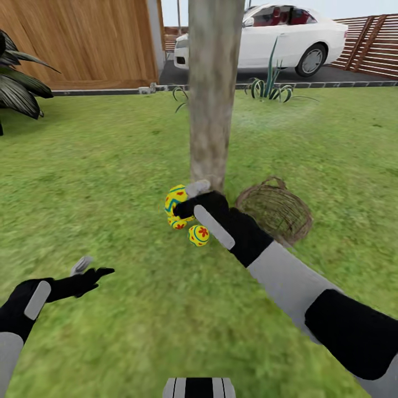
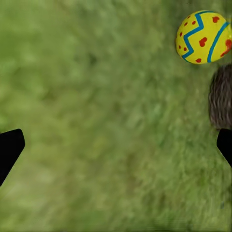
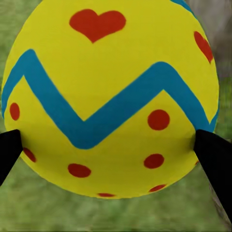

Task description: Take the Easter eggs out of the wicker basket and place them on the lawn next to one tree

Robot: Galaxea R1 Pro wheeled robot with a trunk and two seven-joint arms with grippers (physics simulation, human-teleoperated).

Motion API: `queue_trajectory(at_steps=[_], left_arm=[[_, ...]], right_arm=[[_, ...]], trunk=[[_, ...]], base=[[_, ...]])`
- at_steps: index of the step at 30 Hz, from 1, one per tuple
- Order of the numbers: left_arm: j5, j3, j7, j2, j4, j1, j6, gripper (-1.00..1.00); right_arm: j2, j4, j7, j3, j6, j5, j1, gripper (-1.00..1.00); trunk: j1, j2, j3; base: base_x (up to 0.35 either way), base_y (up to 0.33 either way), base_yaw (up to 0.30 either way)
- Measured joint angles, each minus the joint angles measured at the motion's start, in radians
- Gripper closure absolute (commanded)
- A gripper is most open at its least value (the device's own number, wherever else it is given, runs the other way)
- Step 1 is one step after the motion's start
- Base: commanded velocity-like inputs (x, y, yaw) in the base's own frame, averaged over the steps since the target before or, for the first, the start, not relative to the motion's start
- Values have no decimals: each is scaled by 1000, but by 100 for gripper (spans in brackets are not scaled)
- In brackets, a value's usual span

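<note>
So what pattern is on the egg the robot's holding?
Yellow egg with a blue zigzag band, red dots and a red heart; clearest in the right wrist view.

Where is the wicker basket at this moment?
In the head view, the wicker basket stands upright on the lawn, just right of the tree trunk and behind the right gripper's arm.

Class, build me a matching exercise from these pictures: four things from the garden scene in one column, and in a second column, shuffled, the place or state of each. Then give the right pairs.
Things:
1. egg with the red heart
2. wicker basket
3. left gripper
4. white car

Places or states:
A. standing upright on the lawn beside the tree
B. parked on the paving beyond the grass
C. held between the right gripper's fingers
D. open, above bare grass

Pairs: 1-C, 2-A, 3-D, 4-B
</note>
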Motion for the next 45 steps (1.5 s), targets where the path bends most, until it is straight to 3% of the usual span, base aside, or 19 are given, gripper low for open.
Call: queue_trajectory(at_steps=[1, 2, 3, 5, 6, 8, 9, 10, 12, 14, 17, 19, 23, 28, 35, 45], left_arm=[[12, 0, -51, 0, 15, 0, -14, -100], [16, 0, -102, 0, 41, 0, -31, -100], [17, 0, -193, 1, 99, 0, -78, -100], [13, -1, -387, 2, 238, 1, -216, -100], [11, -2, -444, 2, 288, 0, -262, -100], [-26, -5, -589, 3, 406, 0, -394, -100], [-47, -4, -635, 2, 439, 0, -434, -100], [-71, -3, -704, 2, 481, 0, -482, -100], [-88, -1, -810, 2, 533, 0, -530, -100], [-94, -1, -872, 2, 556, 0, -554, -100], [-93, -2, -894, -9, 563, 0, -562, -100], [-95, -3, -903, -30, 565, 0, -566, -100], [-118, -3, -910, -44, 566, 0, -620, -100], [-153, -3, -913, -47, 566, 0, -629, -100], [-153, -2, -950, -56, 566, 0, -627, -100], [-148, -5, -954, -57, 584, 0, -627, -100]], right_arm=[[0, 3, -2, 100, -58, -37, 22, 100], [0, 7, -7, 158, -109, -45, 43, 100], [0, 24, -22, 209, -197, -58, 80, 100], [0, 79, -42, 249, -412, -65, 175, 100], [0, 91, -45, 255, -506, -66, 206, 100], [-4, 168, -46, 277, -788, -69, 293, 100], [-5, 216, -46, 298, -865, -59, 320, 100], [-7, 285, -47, 345, -961, -45, 343, 100], [-9, 385, -47, 430, -1098, -28, 362, 100], [-11, 441, -48, 480, -1199, -21, 376, 100], [-10, 460, -48, 499, -1240, -19, 408, 100], [-12, 464, -48, 499, -1245, -19, 444, 100], [-13, 468, -49, 498, -1246, -18, 460, 100], [-22, 507, -49, 497, -1247, -20, 461, 100], [-34, 529, -50, 485, -1248, -22, 461, 100], [-39, 550, -49, 483, -1248, -21, 461, 100]], trunk=[[0, 0, 0], [0, 0, 0], [0, 0, 0], [0, 0, 0], [0, 0, 0], [0, 0, 0], [0, 0, 0], [0, 0, 0], [0, 0, 0], [0, 0, 0], [0, 0, 0], [0, 0, 0], [-1, 0, 0], [0, 0, 0], [0, 0, 0], [0, 0, 0]], base=[[0, 211, 0], [0, 112, 0], [0, 57, 0], [0, 24, 0], [0, 10, 0], [17, 22, 0], [61, 64, 0], [75, 76, 0], [92, 88, 0], [124, 72, 0], [204, 19, 0], [257, 129, 0], [241, 231, 0], [162, 293, 0], [122, 309, 0], [99, 225, 0]])
